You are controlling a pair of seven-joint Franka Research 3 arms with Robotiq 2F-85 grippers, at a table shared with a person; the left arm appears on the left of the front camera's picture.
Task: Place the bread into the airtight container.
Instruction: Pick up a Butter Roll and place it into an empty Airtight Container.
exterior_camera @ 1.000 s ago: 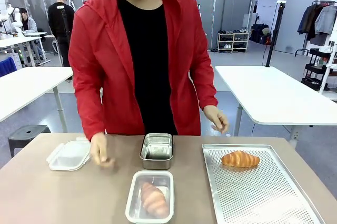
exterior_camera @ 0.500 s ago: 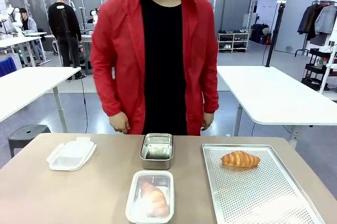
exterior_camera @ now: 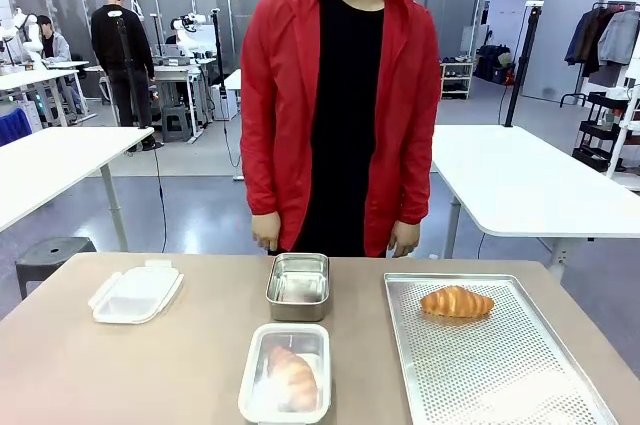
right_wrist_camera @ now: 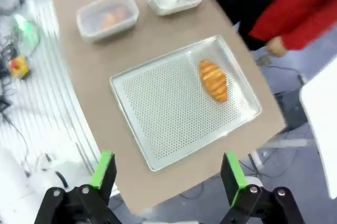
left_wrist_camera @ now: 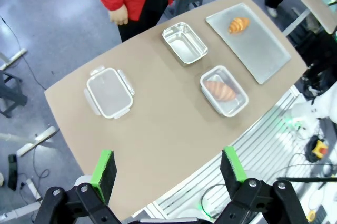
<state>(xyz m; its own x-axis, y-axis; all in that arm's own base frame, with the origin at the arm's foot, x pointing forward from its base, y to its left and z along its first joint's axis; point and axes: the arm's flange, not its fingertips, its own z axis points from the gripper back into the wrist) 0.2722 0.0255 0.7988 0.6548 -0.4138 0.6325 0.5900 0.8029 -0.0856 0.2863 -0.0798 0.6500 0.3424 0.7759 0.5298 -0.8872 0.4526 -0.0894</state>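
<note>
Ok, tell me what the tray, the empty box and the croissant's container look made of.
Tray: metal, likely aluminium, matte silver, perforated all over. Empty box: probably stainless steel, shiny with reflections on its walls. Croissant's container: clear plastic by its look, possibly glass; the croissant shows through its wall.
</note>
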